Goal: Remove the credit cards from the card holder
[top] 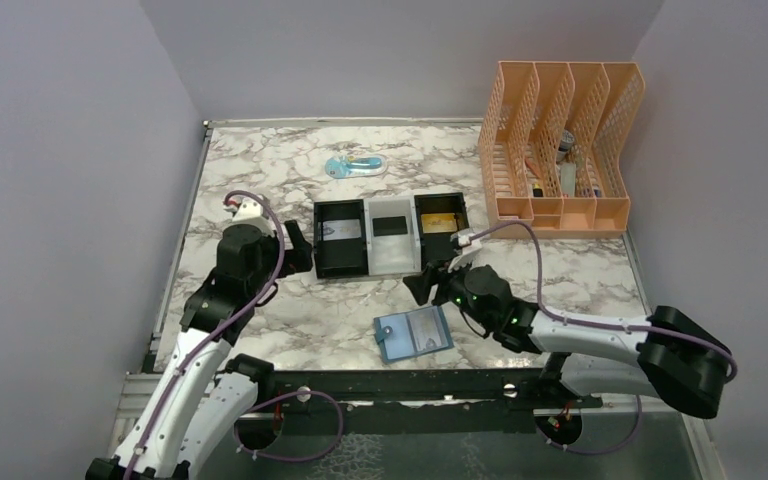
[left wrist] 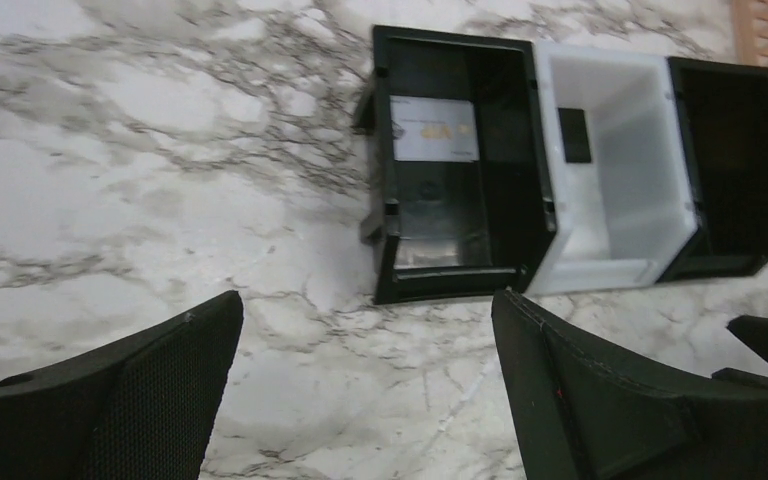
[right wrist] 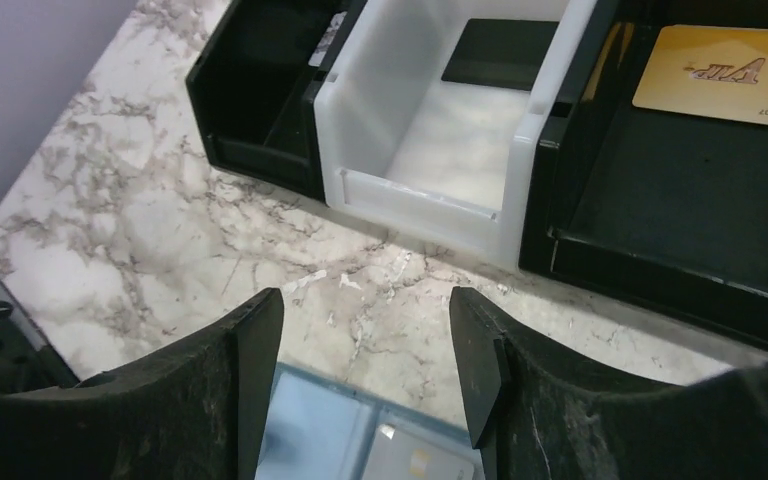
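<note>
Lying open and flat on the marble table [top: 260, 180], close to its near edge and between the two arm bases, the card holder [top: 392, 340] is showing its pale blue inside. A greyish card [top: 428, 330] is sitting in its right half.

Just beyond it, the right gripper [top: 426, 284] is hovering over the bare marble between the card holder and the tray [top: 392, 262]. Its fingers are standing partly apart and are gripping nothing. In the right wrist view the holder's pale blue edge is showing below and between them.

Off to the left, the left gripper [top: 300, 250] is pointing at the left end of the tray, near it but not touching. Its fingers are spread wide and are holding nothing.

The tray is lying across the middle of the table, its three compartments sitting side by side: black on the left, white in the middle, black on the right. A pale card [left wrist: 433, 128] is lying in the left compartment toward its far end. A black card [left wrist: 574, 135] is resting in the white one, and a gold card [right wrist: 725, 70] is lying in the right one.

Farther back, a small see-through blue object [top: 353, 166] is lying on the marble; what it is cannot be told. At the far right an orange file rack [top: 560, 205] is standing with a few small things in its slots, too small to make out.
</note>
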Motion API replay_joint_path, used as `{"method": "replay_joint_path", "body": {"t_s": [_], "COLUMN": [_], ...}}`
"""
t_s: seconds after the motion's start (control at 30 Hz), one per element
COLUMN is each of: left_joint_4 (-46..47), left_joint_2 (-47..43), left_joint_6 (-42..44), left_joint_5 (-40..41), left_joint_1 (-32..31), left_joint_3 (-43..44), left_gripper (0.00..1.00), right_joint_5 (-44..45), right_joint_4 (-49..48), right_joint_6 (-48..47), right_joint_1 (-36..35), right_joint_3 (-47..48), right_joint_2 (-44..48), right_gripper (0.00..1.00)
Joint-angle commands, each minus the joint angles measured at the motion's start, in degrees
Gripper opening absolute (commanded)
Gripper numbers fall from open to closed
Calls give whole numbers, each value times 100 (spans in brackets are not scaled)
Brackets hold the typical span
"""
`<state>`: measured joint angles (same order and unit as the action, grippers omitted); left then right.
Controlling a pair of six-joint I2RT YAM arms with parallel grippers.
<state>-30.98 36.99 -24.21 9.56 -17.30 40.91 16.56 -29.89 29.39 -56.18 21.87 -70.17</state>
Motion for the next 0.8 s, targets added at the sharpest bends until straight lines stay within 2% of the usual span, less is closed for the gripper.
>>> {"method": "replay_joint_path", "body": {"t_s": [0.0, 0.03, 0.1, 0.17, 0.27, 0.43, 0.6, 0.77], "left_joint_4": [1026, 1389, 2071, 2456, 2517, 2696, 2964, 3559], "left_joint_2": [112, 182, 373, 564, 837, 1483, 2167, 2481], "left_joint_6": [-537, -777, -1188, -1389, -1483, -1728, -2042, -2626], "left_joint_5": [-2096, -2694, -3320, -3385, -2673, -1434, -821, -313], "left_joint_1": [16, 15, -81, -377, -1296, -3129, -3973, -4369], "left_joint_3": [-504, -663, -967, -1093, -1134, -1056, -943, -1233], "left_gripper": [96, 95, 92, 88, 84, 79, 71, 63], "right_joint_5": [-105, -126, -146, -6, 177, -379, -558, -710], "right_joint_4": [940, 1123, 1562, 2225, 3124, 2970, 3099, 3003], "right_joint_6": [618, 612, 695, 1016, 1720, 1628, 1703, 1717], "right_joint_1": [-21, -24, -19, -20, -20, -22, -23, -17], "right_joint_3": [-154, -213, -334, -391, -423, -618, -549, -631], "right_joint_2": [1014, 1206, 1527, 1776, 2048, 2029, 1709, 1658], "right_gripper": [64, 64, 64, 64, 64, 61, 54, 41]}}
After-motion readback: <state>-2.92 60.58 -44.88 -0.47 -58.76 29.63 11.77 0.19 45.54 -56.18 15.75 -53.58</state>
